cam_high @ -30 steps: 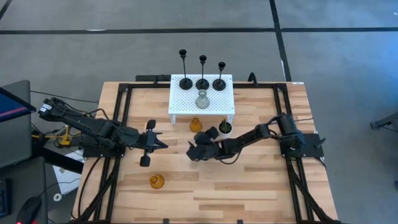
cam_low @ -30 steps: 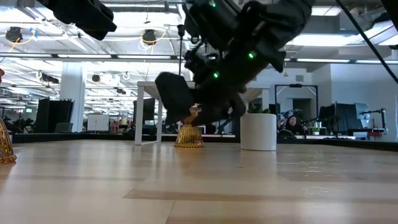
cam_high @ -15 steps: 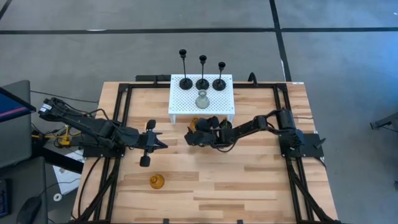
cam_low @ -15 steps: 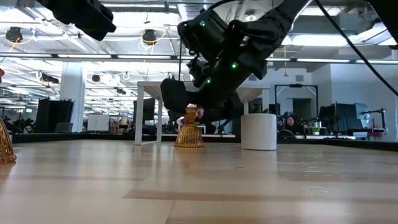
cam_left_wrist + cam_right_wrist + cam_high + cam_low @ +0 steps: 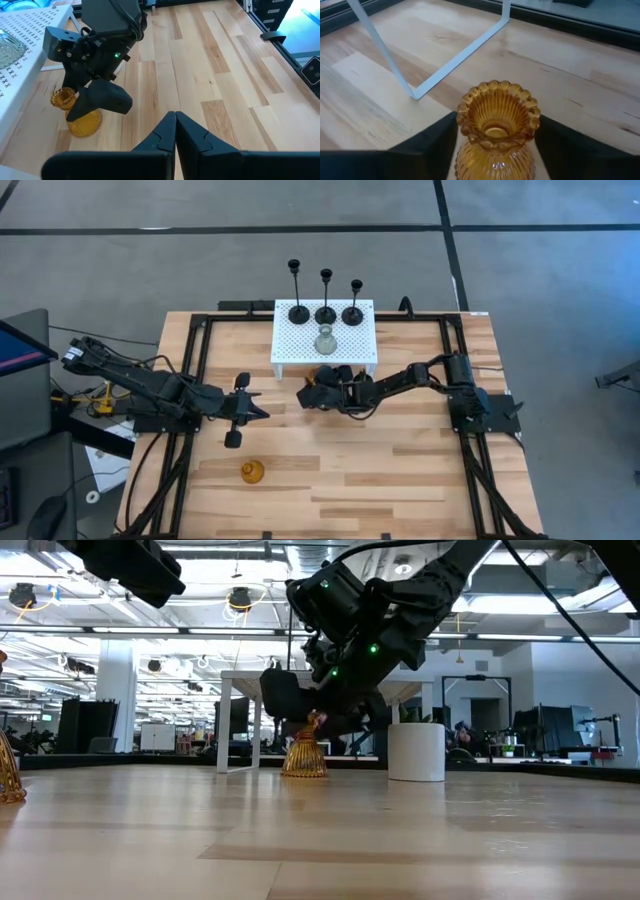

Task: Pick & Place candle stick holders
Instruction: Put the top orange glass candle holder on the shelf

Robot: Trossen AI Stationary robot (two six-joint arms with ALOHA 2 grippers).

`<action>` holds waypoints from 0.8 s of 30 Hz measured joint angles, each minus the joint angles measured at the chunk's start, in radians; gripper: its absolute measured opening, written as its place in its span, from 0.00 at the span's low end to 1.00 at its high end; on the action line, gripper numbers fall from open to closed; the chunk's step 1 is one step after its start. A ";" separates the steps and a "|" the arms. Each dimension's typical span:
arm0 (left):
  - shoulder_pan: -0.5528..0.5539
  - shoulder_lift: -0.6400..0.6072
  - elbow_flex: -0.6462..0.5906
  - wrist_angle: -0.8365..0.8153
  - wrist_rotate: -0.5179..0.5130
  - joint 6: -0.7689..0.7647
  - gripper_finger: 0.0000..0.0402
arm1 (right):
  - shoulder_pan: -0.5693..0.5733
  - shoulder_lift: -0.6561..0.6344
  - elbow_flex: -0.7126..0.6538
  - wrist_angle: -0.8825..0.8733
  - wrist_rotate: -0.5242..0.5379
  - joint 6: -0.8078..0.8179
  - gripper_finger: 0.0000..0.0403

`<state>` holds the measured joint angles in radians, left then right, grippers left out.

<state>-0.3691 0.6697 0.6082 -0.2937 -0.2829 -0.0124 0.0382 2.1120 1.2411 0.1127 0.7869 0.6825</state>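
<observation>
The right gripper (image 5: 312,392) sat at the centre of the high view, just below the front edge of the white perforated stand (image 5: 290,345). Its fingers (image 5: 427,145) were spread wide, one on each side of an amber glass holder (image 5: 497,130), which stood upright between them on the table (image 5: 420,480). In the right wrist view a gap showed between each finger and the ribbed glass; contact could not be confirmed. In the high view this holder was almost wholly hidden under the gripper body. In the low view it showed at centre frame (image 5: 305,753), with the gripper over its neck.

The left gripper (image 5: 240,410) waited left of centre in the high view, above the table, with its fingers (image 5: 165,135) pressed together and nothing held.

A second amber glass holder (image 5: 252,472) stood alone in the lower left of the high view, well apart from both grippers. In the low view it was cut off by the left edge of the frame.

Farther off, a pale grey glass holder (image 5: 324,341) stood on the stand. Behind it, three black stemmed holders stood in a row along the rear edge: tallest (image 5: 297,310), middle (image 5: 325,313), shortest (image 5: 352,314).

A small white pot (image 5: 416,751) stood right of the right gripper in the low view; in the high view the arm largely covered it.
</observation>
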 joint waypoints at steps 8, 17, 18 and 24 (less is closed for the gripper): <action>0.000 0.000 0.000 -0.006 0.000 -0.017 0.02 | 0.046 0.000 -0.001 -0.001 -0.019 -0.009 0.26; 0.000 0.000 -0.001 -0.006 0.000 -0.023 0.02 | 0.176 -0.012 0.020 -0.050 -0.042 -0.018 0.24; 0.000 0.000 -0.001 -0.006 0.000 -0.023 0.02 | 0.191 -0.019 0.029 -0.077 -0.045 -0.018 0.24; 0.000 0.000 -0.002 -0.016 -0.001 -0.023 0.02 | 0.254 -0.123 0.075 -0.228 -0.046 -0.014 0.24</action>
<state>-0.3691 0.6694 0.6065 -0.3101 -0.2835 -0.0349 0.2917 1.9892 1.3159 -0.1155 0.7409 0.6681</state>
